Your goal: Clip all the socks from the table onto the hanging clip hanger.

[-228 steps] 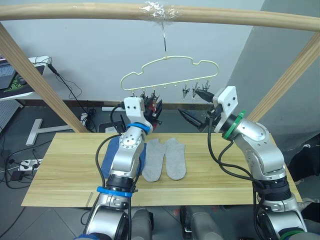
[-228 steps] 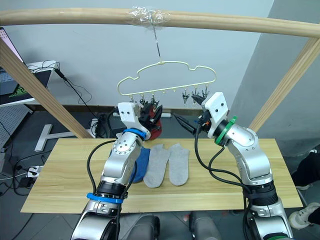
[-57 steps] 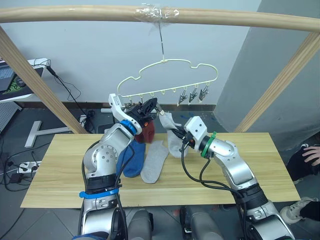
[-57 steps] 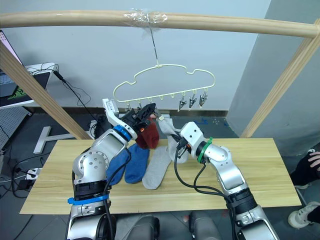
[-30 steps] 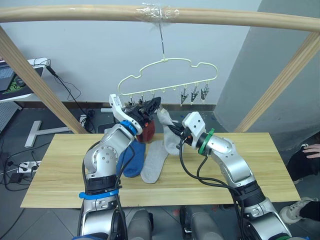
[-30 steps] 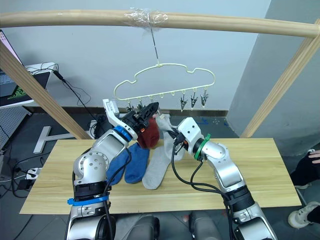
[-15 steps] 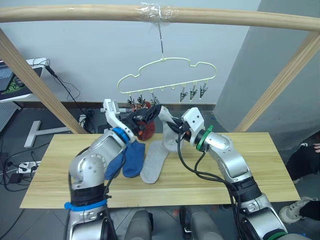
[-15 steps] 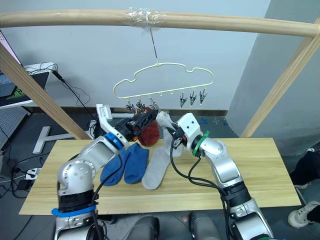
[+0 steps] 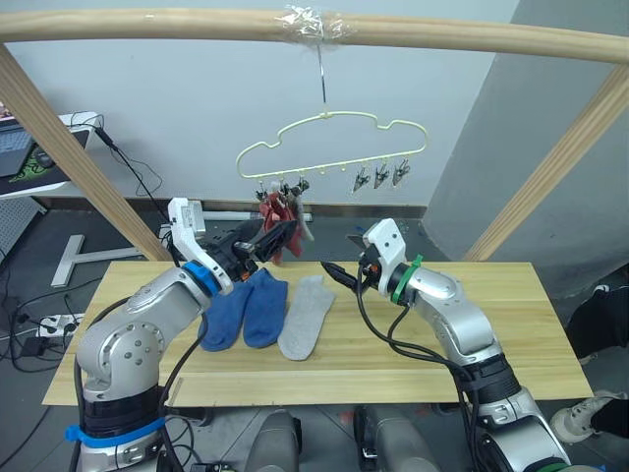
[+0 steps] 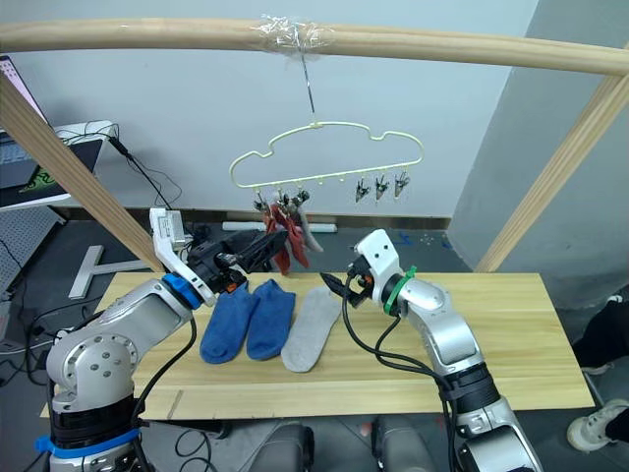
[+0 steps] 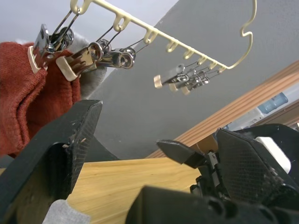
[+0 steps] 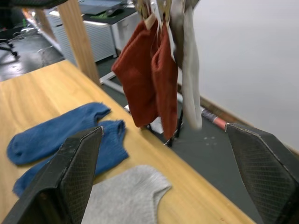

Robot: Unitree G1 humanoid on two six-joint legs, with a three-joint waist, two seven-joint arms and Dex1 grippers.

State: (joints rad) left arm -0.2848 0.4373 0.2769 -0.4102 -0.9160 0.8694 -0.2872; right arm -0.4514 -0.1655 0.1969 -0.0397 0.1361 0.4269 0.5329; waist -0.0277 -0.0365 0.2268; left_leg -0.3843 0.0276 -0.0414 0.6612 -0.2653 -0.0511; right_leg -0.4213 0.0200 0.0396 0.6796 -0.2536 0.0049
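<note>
On the table [image 9: 442, 334] a grey sock [image 9: 306, 315] lies toe nearward — both claws released.

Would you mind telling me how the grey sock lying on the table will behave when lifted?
The grey sock lies flat and limp, so it will probably droop from any pinch. It looks thin and light, and the hung grey sock dangles straight down.
</note>
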